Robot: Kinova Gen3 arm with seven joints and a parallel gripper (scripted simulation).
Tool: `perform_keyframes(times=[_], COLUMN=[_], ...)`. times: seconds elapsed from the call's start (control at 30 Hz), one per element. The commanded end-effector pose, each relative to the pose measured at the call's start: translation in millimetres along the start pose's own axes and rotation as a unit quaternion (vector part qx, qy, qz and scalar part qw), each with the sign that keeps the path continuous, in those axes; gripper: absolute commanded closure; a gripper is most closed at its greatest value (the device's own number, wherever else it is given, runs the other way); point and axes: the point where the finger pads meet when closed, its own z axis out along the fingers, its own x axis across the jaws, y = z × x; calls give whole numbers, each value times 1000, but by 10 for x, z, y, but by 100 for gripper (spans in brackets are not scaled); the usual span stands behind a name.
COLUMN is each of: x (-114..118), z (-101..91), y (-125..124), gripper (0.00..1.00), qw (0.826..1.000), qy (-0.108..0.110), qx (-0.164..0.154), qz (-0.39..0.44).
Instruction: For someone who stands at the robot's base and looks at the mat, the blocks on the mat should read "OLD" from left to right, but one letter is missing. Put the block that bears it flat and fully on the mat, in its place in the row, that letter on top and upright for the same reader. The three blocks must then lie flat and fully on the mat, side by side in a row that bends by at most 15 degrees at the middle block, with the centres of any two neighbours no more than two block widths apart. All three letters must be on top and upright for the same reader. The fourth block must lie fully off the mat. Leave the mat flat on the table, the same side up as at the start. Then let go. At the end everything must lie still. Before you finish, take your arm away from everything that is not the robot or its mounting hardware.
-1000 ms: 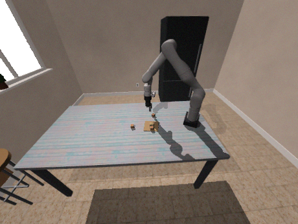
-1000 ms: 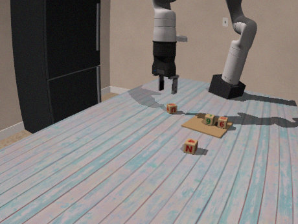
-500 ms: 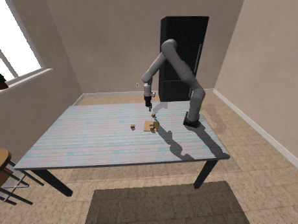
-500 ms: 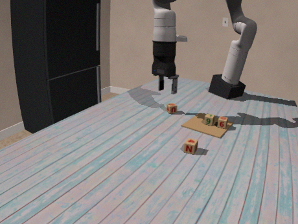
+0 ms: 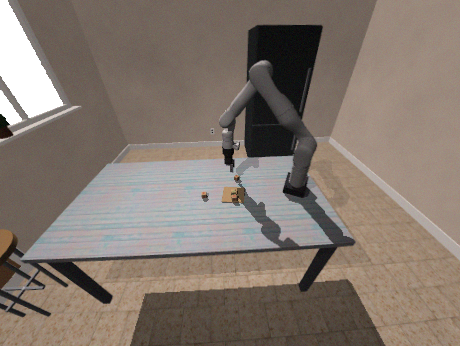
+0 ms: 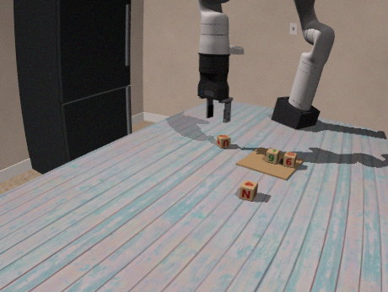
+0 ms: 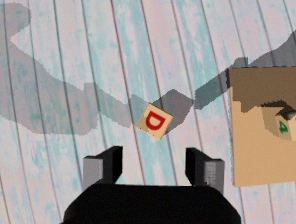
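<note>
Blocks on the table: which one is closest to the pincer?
The block with the red D on top, lying alone off the mat, just ahead of the open pincer. The others are farther away.

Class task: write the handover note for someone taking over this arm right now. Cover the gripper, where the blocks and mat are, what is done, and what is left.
Gripper: open, empty, hanging above the table near the D block.
D block: off the mat, on the table, D on top but turned at an angle to the fingers.
Mat: flat, with two blocks side by side on it; their top letters are O and L.
Fourth block: off the mat, an N on its side.
Done: nothing gripped yet.
Left: grasp the D block, set it flat in its place in the row, D upright for the reader, then let go.
</note>
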Motion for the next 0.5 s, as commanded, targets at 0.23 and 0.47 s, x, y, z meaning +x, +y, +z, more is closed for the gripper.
perform_keyframes(times=[0.23, 0.47], x=[-12, -14], z=[-9, -145], y=[1, -108], gripper=[0, 0], qw=[1000, 998], qy=[1, 0], qx=[0, 3], qz=[4, 67])
